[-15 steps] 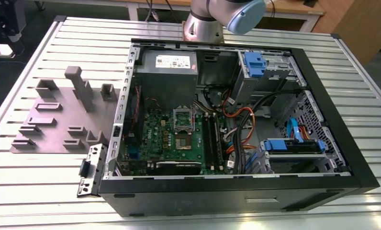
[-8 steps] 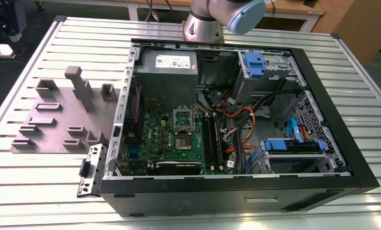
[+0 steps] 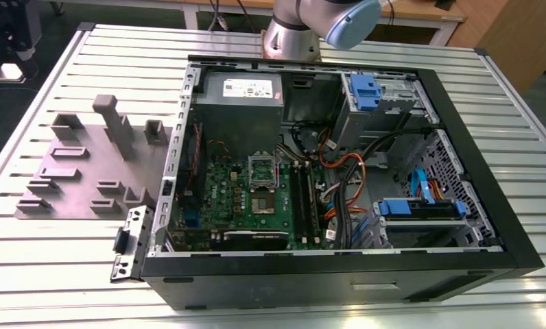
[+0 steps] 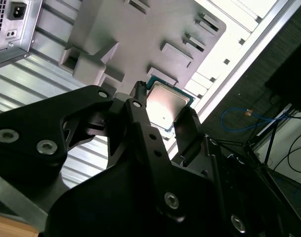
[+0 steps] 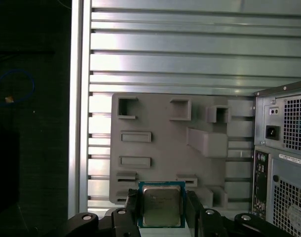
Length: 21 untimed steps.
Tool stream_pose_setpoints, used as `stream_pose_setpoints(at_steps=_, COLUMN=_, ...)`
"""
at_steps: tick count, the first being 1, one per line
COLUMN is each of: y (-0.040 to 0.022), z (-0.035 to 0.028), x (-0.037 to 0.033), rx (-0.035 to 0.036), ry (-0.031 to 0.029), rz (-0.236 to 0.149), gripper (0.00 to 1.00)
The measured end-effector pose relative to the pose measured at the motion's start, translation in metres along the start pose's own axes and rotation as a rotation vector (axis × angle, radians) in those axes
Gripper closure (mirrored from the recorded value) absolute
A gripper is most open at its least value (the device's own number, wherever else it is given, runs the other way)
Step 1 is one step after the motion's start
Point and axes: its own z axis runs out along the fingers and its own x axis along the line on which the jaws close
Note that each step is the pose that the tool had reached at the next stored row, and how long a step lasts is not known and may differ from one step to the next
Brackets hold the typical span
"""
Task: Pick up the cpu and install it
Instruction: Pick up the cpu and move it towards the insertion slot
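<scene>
The gripper (image 5: 162, 196) grasps the cpu (image 5: 162, 208) firmly by two opposite edges between its black fingers (image 5: 132, 205), and beyond them the grey fixture tray (image 5: 160, 143) lies on the slatted table (image 5: 190, 59).

The cpu (image 5: 161, 206) is a small flat square chip with a shiny silver-grey metal top and a thin blue-green rim. It is pinched on two opposite sides between the black fingers (image 5: 132, 210) of the gripper (image 5: 161, 213). In both wrist views its metal top (image 4: 165, 105) faces the camera.
</scene>
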Motion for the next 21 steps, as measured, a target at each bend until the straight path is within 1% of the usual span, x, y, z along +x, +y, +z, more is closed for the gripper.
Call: stream_pose_setpoints(at_steps=21, y=0.0, z=0.0001, x=-0.0057, rx=0.0, ry=0.0, rz=0.0, gripper=0.53)
